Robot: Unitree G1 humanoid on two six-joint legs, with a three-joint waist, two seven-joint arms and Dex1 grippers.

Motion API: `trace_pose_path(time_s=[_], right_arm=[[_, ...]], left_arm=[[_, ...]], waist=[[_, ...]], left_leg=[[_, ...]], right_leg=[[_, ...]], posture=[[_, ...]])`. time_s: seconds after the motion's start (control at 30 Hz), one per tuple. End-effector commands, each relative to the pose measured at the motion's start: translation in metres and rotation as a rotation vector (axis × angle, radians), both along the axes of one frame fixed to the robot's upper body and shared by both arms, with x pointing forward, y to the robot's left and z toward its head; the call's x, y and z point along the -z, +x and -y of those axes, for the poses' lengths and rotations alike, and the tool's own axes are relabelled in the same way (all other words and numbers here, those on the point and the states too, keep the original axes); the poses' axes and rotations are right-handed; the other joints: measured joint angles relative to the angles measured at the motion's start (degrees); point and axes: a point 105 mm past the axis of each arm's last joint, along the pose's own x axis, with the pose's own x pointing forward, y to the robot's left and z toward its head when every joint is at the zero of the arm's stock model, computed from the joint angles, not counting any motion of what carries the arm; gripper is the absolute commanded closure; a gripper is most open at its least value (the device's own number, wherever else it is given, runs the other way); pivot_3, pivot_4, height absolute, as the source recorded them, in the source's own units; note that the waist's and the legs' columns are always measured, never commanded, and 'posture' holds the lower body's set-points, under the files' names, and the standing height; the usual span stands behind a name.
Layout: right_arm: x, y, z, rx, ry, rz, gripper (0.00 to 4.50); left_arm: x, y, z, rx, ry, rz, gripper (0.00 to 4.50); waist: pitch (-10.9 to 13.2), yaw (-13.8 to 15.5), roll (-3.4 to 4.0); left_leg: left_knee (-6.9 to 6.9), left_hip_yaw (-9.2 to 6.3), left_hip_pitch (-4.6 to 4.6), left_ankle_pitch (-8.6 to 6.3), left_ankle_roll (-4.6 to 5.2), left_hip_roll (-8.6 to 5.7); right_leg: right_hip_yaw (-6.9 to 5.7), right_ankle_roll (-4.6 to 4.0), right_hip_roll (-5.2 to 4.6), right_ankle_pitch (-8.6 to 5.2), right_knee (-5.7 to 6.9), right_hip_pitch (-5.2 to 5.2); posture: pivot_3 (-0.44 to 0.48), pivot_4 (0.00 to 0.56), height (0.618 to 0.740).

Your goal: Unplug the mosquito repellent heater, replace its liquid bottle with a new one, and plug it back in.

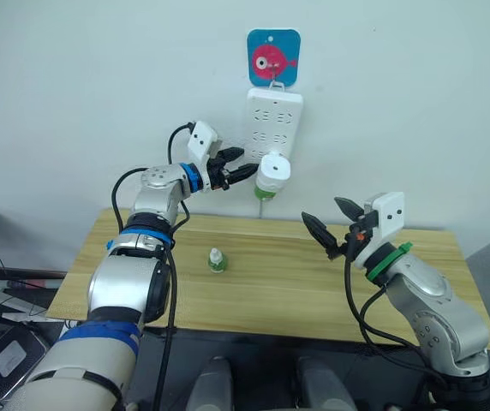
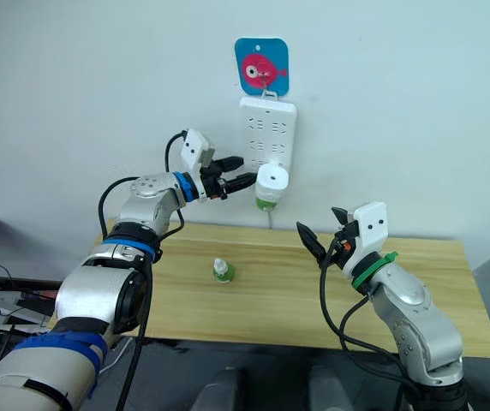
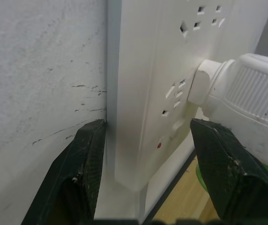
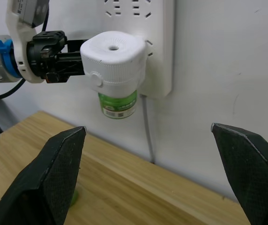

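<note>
While both claws gape empty, the heater [image 1: 272, 169] holds a green bottle [image 4: 118, 104].

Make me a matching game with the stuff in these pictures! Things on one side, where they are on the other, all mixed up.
Things:
1. mosquito repellent heater
2. small bottle
3. fish hook plate
4. right pincer

Places:
A. standing on the wooden table
B. on the wall, above the power strip
C. plugged into the power strip
D. open, in the air above the table

Pairs: 1-C, 2-A, 3-B, 4-D
</note>
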Motion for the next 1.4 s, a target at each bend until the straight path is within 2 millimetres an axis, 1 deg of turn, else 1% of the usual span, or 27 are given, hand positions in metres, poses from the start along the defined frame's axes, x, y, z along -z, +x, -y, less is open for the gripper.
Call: trace_pose_path(time_s=[0.03,0.07,0.13,0.2,0.3,0.47,0.6,0.83,0.93,0.97,1.03,1.07,1.17,1.23,1.4], right_arm=[[-0.015,-0.006,0.0,-0.006,0.016,0.047,0.0],[-0.015,-0.006,0.001,-0.004,0.018,0.043,0.0],[-0.015,-0.006,0.002,0.001,0.019,0.038,0.0],[-0.015,-0.006,0.004,0.012,0.02,0.034,0.0],[-0.014,-0.005,0.008,0.029,0.014,0.031,0.0],[-0.015,-0.005,0.011,0.052,0.017,0.027,0.0],[-0.016,-0.005,0.012,0.064,0.029,0.024,0.0],[-0.016,-0.005,0.011,0.068,0.042,0.019,0.0],[-0.018,-0.005,0.009,0.063,0.041,0.022,0.0],[-0.02,-0.006,0.008,0.059,0.042,0.024,0.0],[-0.023,-0.009,0.004,0.041,0.045,0.027,0.0],[-0.025,-0.012,0.001,0.032,0.046,0.029,0.0],[-0.03,-0.019,-0.009,0.007,0.045,0.034,0.0],[-0.036,-0.019,-0.014,0.018,0.046,0.044,0.0],[-0.058,0.0,-0.018,0.151,0.056,0.095,0.0]], left_arm=[[-0.018,-0.004,0.015,0.093,0.005,0.045,1.48],[-0.02,-0.006,0.018,0.118,0.002,0.044,1.48],[-0.023,-0.009,0.023,0.157,0.004,0.046,1.48],[-0.027,-0.01,0.027,0.181,0.003,0.052,1.48],[-0.032,-0.013,0.034,0.217,-0.009,0.057,1.48],[-0.04,-0.02,0.047,0.301,-0.035,0.053,1.48],[-0.04,-0.024,0.049,0.338,-0.028,0.042,1.48],[-0.049,-0.025,0.052,0.356,-0.074,0.035,1.48],[-0.05,-0.025,0.052,0.359,-0.085,0.034,2.04],[-0.051,-0.025,0.051,0.36,-0.09,0.033,2.31],[-0.052,-0.025,0.051,0.36,-0.104,0.028,2.98],[-0.053,-0.025,0.051,0.36,-0.108,0.027,3.21],[-0.052,-0.025,0.051,0.359,-0.108,0.027,3.18],[-0.052,-0.025,0.052,0.357,-0.107,0.026,3.18],[-0.05,-0.023,0.055,0.34,-0.102,0.023,3.18]], waist=[[0.39,-0.03,-0.02],[0.49,-0.09,-0.02],[0.59,-0.17,-0.01],[0.91,-0.19,0.02],[1.37,-0.21,0.0],[1.48,-0.19,-0.03],[1.51,-0.22,-0.02],[1.55,-0.23,-0.03],[1.61,-0.23,-0.02],[1.66,-0.24,-0.02],[1.72,-0.24,-0.04],[1.74,-0.25,-0.03],[1.77,-0.26,-0.03],[1.78,-0.31,-0.03],[1.8,-0.3,-0.03]], left_leg=[[0.01,-0.01,-0.09,0.0,0.0,0.0],[0.04,-0.03,-0.21,0.0,0.0,0.0],[0.11,-0.02,-0.74,0.0,0.0,0.01],[0.1,-0.03,-0.89,0.01,-0.01,0.01],[0.09,-0.05,-0.89,0.01,0.0,0.02],[0.1,-0.05,-0.91,0.01,0.0,0.01],[0.1,-0.04,-0.91,0.01,0.0,0.01],[0.1,-0.05,-0.91,0.01,0.0,0.02],[0.1,-0.05,-0.91,0.01,0.0,0.03],[0.1,-0.06,-0.91,0.01,0.0,0.03],[0.11,-0.06,-0.91,0.01,0.0,0.02],[0.11,-0.06,-0.91,0.01,0.0,0.03],[0.1,-0.07,-0.92,0.01,0.0,0.04],[0.11,-0.07,-0.92,0.01,-0.01,0.04],[0.13,-0.09,-0.92,0.01,-0.01,0.05]], right_leg=[[-0.01,0.0,-0.01,0.0,0.0,-0.08],[-0.03,0.0,-0.01,0.01,-0.01,-0.19],[-0.02,-0.01,-0.02,0.02,0.07,-0.71],[-0.03,-0.01,-0.03,0.02,0.06,-0.86],[-0.05,-0.01,-0.02,0.01,0.08,-0.87],[-0.05,0.0,-0.04,0.01,0.07,-0.86],[-0.05,0.0,-0.04,0.01,0.06,-0.87],[-0.05,0.0,-0.04,0.01,0.07,-0.87],[-0.05,0.0,-0.04,0.01,0.07,-0.87],[-0.06,0.0,-0.04,0.01,0.07,-0.87],[-0.06,0.0,-0.04,0.01,0.08,-0.87],[-0.06,0.0,-0.04,0.01,0.08,-0.87],[-0.06,0.0,-0.04,0.01,0.07,-0.87],[-0.06,0.0,-0.04,0.01,0.08,-0.87],[-0.06,0.0,-0.07,0.01,0.13,-0.88]], posture=[[0.003,0.237,0.74],[0.002,0.239,0.74],[0.002,0.24,0.74],[-0.001,0.242,0.74],[-0.006,0.241,0.74],[-0.014,0.24,0.74],[-0.017,0.241,0.74],[-0.017,0.241,0.74],[-0.018,0.242,0.74],[-0.019,0.244,0.74],[-0.02,0.244,0.74],[-0.02,0.244,0.74],[-0.022,0.245,0.74],[-0.027,0.246,0.74],[-0.027,0.246,0.74]])
